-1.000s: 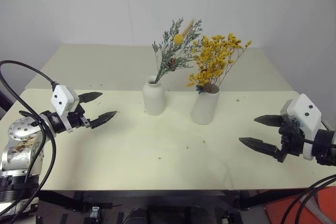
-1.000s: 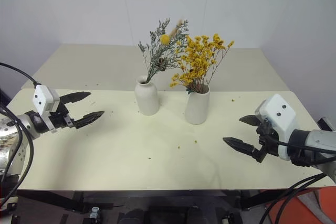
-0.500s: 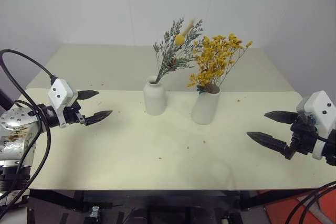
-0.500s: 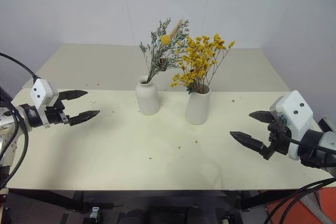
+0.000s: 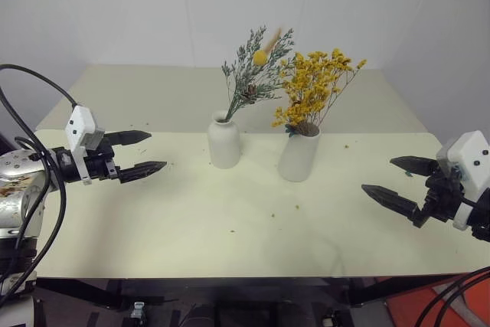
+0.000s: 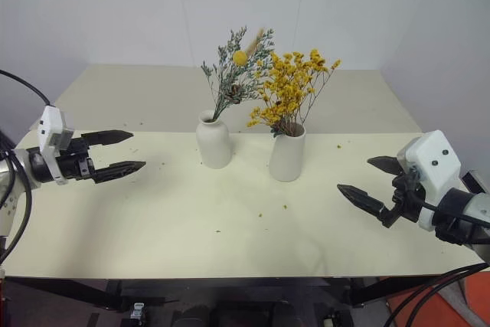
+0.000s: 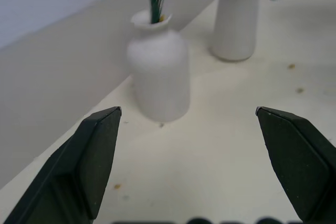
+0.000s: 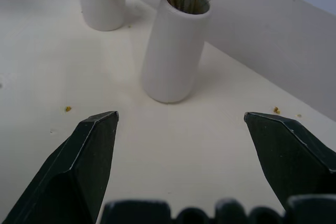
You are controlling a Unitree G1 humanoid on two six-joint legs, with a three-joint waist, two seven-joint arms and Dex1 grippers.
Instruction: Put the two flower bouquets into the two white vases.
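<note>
Two white vases stand side by side at the table's middle. The bottle-shaped vase (image 5: 224, 143) holds the grey-green sprig (image 5: 253, 74) with its round yellow bloom. To its right, the tapered wide-mouthed vase (image 5: 299, 154) holds the bushy mustard-yellow bouquet (image 5: 318, 86). My left gripper (image 5: 145, 152) hovers open over the table's left part, pointing toward the vases, with nothing between its fingers. Over the right edge of the table my right gripper (image 5: 390, 180) is open and empty too. Both vases also appear between the fingers in the wrist views: bottle vase (image 7: 159, 74), tapered vase (image 8: 174, 49).
The cream table (image 5: 230, 227) carries small yellow crumbs near the vases. A second table surface (image 5: 153, 93) lies behind, against a white wall. Black cables hang by both arms at the table's sides.
Both grippers have risen a little. Vases and bouquets have not moved.
</note>
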